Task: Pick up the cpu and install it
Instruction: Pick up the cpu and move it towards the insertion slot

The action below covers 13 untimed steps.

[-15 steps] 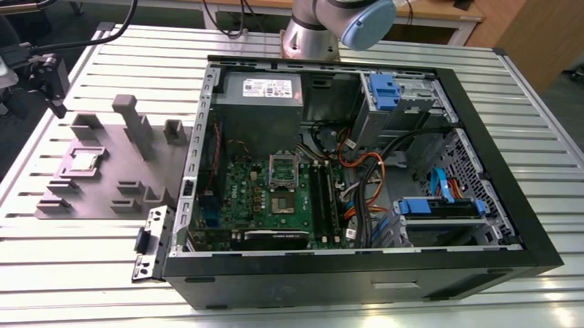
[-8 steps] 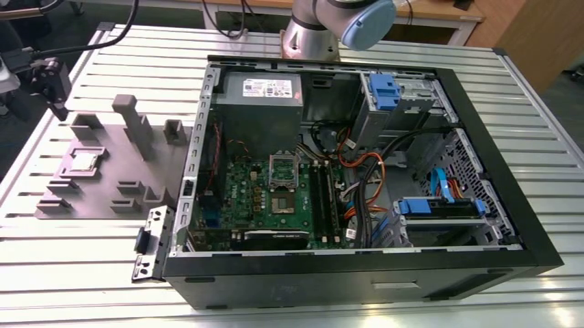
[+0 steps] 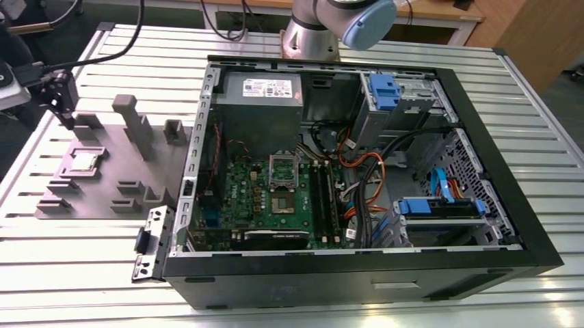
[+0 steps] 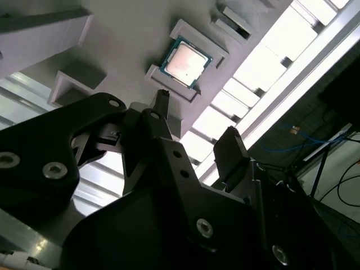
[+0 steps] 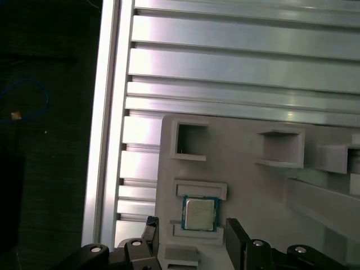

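One small square cpu (image 5: 198, 214), silver-grey top, green rim; end effector (image 5: 190, 223) spread apart.

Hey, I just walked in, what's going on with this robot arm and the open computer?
The robot arm has its gripper open and hanging over the grey tray beside the open computer case. The cpu lies flat in a tray pocket, not grasped; in the first wrist view it shows between the spread fingers. It has not been carried to the green motherboard inside the case.
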{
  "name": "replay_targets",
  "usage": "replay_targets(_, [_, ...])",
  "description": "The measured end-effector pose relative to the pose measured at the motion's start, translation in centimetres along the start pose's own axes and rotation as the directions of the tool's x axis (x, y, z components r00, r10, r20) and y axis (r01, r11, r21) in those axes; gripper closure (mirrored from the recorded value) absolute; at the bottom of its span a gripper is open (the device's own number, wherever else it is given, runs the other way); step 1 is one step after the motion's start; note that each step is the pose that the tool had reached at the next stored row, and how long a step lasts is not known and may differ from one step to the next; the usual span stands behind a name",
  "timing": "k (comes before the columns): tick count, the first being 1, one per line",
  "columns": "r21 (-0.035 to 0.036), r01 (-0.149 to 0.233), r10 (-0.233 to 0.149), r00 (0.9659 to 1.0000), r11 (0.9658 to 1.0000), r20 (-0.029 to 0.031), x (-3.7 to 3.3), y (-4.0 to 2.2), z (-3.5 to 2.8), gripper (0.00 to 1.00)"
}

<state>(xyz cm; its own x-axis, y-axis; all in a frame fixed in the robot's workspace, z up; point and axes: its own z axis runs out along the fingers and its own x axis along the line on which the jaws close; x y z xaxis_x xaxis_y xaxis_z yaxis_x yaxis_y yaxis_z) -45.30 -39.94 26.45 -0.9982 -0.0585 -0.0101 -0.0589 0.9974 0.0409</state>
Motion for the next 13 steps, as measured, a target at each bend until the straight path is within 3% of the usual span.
replay_targets(3, [-0.0002, 0.000, 0.000, 1.0000, 1.0000, 0.0004, -0.44, -0.06, 0.57, 0.41])
replay_targets(8, [-0.0006, 0.045, -0.045, 0.9990, 0.9990, -0.0016, -0.45, -0.13, 1.48, 0.41])
replay_targets(13, [-0.0006, 0.046, -0.046, 0.9990, 0.9990, -0.0017, -0.44, -0.21, 2.38, 0.41])
